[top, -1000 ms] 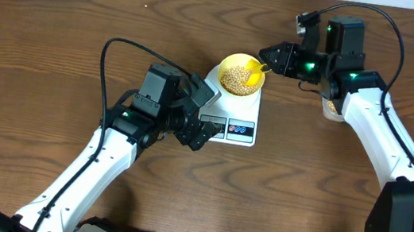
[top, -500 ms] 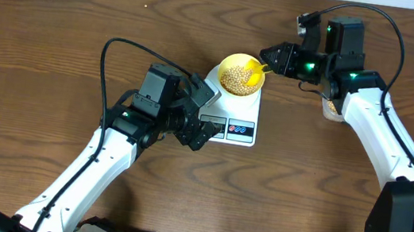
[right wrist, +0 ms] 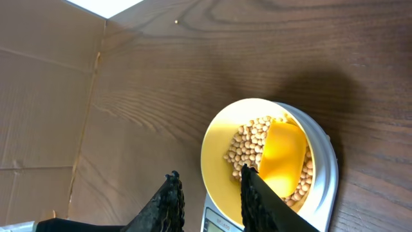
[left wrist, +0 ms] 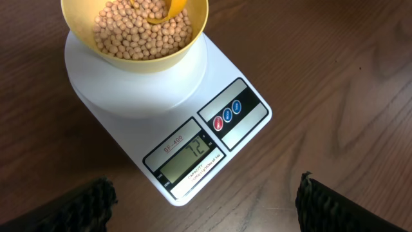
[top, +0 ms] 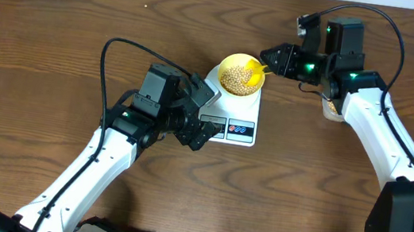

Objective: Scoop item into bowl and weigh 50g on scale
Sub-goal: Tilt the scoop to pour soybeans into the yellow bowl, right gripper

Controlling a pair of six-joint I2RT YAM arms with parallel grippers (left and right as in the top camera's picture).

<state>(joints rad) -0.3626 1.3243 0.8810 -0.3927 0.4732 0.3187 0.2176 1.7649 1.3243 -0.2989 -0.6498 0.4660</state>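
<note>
The pale yellow bowl [top: 229, 60] stands on the white scale [top: 241, 108] and holds the beige beans [top: 235, 76]. My right gripper [top: 270, 59] is just right of the bowl, part open near the handle of a brighter yellow scoop [top: 256, 74] whose head lies in the beans. The right wrist view shows the scoop [right wrist: 283, 158], beans [right wrist: 248, 145], bowl [right wrist: 215, 151] and my fingers [right wrist: 209, 180]. My left gripper [top: 209, 115] is open and empty over the scale's front edge. In the left wrist view [left wrist: 206, 206] the display [left wrist: 190, 154] reads 72, below the bowl [left wrist: 148, 64].
A clear tub [top: 330, 108] with beans shows partly under my right arm at the right. A cardboard panel [right wrist: 45, 96] stands at the table's left edge. Bare wooden tabletop [top: 57, 40] surrounds the scale.
</note>
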